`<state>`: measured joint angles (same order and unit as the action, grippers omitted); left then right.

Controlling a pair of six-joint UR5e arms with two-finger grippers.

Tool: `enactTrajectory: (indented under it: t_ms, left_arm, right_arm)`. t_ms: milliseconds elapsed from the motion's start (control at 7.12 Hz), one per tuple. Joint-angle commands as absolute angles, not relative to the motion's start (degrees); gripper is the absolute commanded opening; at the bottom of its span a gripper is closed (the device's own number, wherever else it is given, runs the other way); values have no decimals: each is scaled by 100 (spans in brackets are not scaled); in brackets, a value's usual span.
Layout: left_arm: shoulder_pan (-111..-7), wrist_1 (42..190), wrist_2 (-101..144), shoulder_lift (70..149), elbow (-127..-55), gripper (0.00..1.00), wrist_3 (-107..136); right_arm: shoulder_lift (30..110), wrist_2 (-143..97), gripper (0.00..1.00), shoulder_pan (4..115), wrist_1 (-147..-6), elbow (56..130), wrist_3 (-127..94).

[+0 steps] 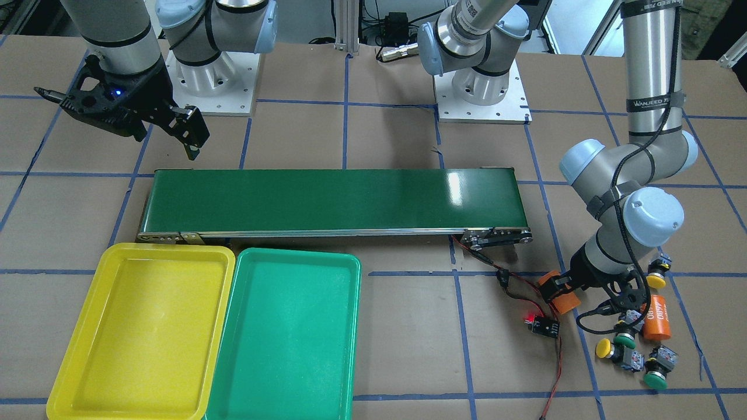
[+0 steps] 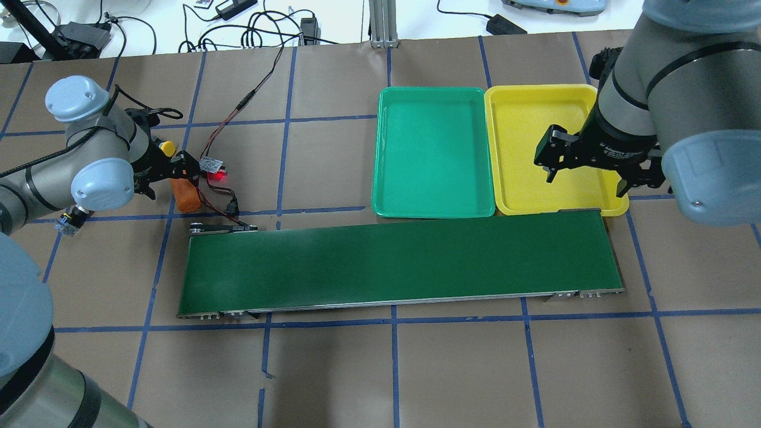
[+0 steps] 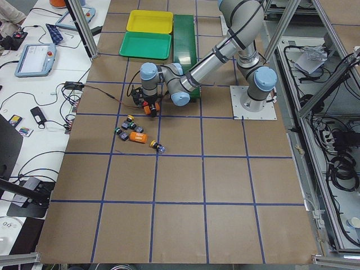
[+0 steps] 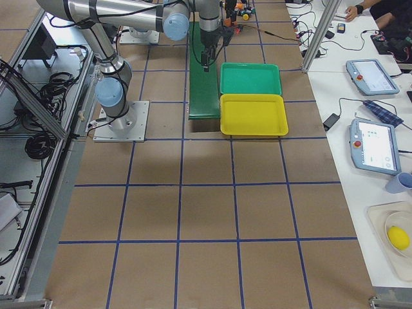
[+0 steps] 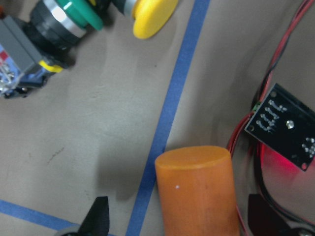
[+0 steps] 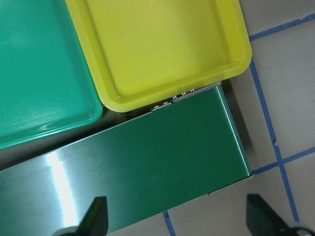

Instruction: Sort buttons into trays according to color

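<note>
Since my left gripper (image 5: 179, 219) hangs spread wide around an orange cylinder (image 5: 197, 191) in the left wrist view, closing now would likely seize it; a green button (image 5: 74, 14) lies just beyond. From the front, four buttons (image 1: 624, 341) cluster well apart from the bare yellow tray (image 1: 146, 338) and green tray (image 1: 292, 338). In the right wrist view, my right gripper (image 6: 179, 214) gapes, holding nothing, over the conveyor belt (image 6: 147, 167).

Yellow tray (image 6: 157, 44), green tray (image 6: 39, 73), conveyor belt (image 6: 147, 167)

The table (image 2: 475, 368) is covered in brown board gridded with blue tape (image 2: 393, 368), and a white bench (image 2: 428, 21) beyond it is strewn with cables (image 2: 260, 28).
</note>
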<state>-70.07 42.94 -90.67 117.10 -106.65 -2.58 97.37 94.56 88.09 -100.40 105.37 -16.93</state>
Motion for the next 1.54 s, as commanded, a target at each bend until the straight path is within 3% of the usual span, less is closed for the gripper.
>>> enactTrajectory:
  t_ms: [0,140,702,1263,1404]
  left_arm:
    - [-7031,4490,-9096,11567,-10740,6,-237]
    - [-7005,4796,-9097,11427,-10662,1,-150]
    - [-7441,6702,-9158,9839,-10660,0,1276]
    - [-8051,7268,-9282,8738,-12003,0,3907]
    - [-8260,7312,-9064,8615,-12049,0,4564]
  right_arm:
    - [9729,9439,100,8815,-10090,10529,-1687]
    - [9729,9448,100,8824,-10090,10538,-1696]
    - [9738,9457,100,8824,-10072,10547,-1714]
    - [9729,9457,100,8816,-10099,10538,-1679]
    - [9729,9457,100,8824,-10090,10547,-1687]
